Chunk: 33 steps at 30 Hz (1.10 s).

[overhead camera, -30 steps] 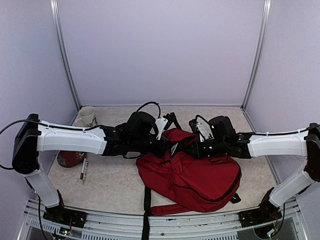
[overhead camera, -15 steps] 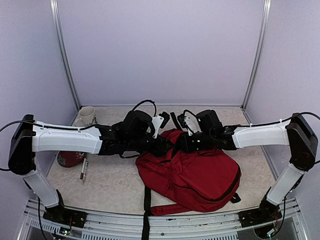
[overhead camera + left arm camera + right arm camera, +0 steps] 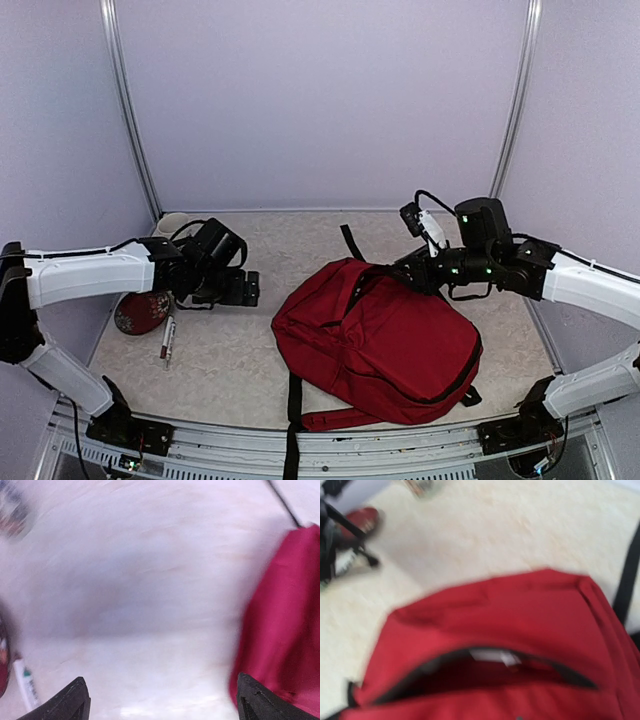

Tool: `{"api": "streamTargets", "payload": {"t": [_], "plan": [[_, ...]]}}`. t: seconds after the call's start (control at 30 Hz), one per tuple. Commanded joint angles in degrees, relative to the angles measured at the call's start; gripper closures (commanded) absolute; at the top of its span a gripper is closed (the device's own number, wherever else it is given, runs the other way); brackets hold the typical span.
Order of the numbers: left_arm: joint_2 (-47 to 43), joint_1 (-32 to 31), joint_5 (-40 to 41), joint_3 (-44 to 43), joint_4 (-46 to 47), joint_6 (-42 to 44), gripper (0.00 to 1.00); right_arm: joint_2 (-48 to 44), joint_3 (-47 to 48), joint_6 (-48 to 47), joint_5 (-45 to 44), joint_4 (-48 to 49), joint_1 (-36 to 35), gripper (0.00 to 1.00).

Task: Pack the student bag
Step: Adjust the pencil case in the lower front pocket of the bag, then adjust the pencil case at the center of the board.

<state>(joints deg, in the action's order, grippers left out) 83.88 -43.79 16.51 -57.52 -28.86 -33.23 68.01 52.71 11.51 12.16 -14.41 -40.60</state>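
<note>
The left tool (image 3: 160, 695) is spread wide and carries nothing. The marker (image 3: 25, 685) lies low to its left, beside a red object (image 3: 140, 315), and the student bag (image 3: 380, 350) lies on the tabletop (image 3: 230, 370) off to its right. The right tool (image 3: 412, 272) sits at the bag's top edge; whether it is open or closed, I cannot tell. The zip mouth (image 3: 480, 665) gapes just below it. Likely step: fetch the marker. Best to straddle its middle crosswise, 1 finger each side, then close.
</note>
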Motion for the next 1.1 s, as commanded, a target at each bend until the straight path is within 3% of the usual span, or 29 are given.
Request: {"api": "streamTargets", "payload": {"t": [0.0,0.17,0.3,0.5,0.63,0.7,0.8,0.87,1.07], "plan": [[-5.65,8.99,-0.46,4.55,-16.52,-12.43,0.01,-0.47,-3.37,-4.47,2.00,-4.47,2.56,0.70],[-10.88,10.43,2.16,15.16,-16.28,-19.61,0.01,-1.25,-3.43,-4.82,5.15,-4.06,4.82,0.69],[-13.26,16.39,4.03,19.30,-14.46,-19.17,0.01,-2.99,-4.78,-4.23,7.95,-2.00,6.04,0.68],[-13.38,23.23,-2.06,23.77,-4.88,-17.04,0.01,-3.84,-5.35,-3.79,8.35,-1.81,6.67,0.67],[-11.94,23.76,-5.80,27.64,0.84,-17.30,0.02,-4.68,-5.45,-3.99,8.41,-1.64,6.76,0.67],[-11.26,23.75,-8.07,28.59,2.69,-16.50,0.08,-4.73,-5.25,-3.95,7.31,-1.87,6.74,0.67],[-11.48,23.12,-10.55,29.37,4.58,-15.69,0.29,-4.25,-4.76,-3.94,5.48,-2.49,6.85,0.67],[-12.11,20.93,-9.77,29.13,5.03,-16.08,0.36,-3.84,-4.38,-4.18,5.87,-2.71,6.85,0.67],[-5.53,13.53,-6.61,26.54,5.23,-15.01,0.41,-3.50,-4.09,-4.48,6.09,-2.61,6.85,0.66]]}}
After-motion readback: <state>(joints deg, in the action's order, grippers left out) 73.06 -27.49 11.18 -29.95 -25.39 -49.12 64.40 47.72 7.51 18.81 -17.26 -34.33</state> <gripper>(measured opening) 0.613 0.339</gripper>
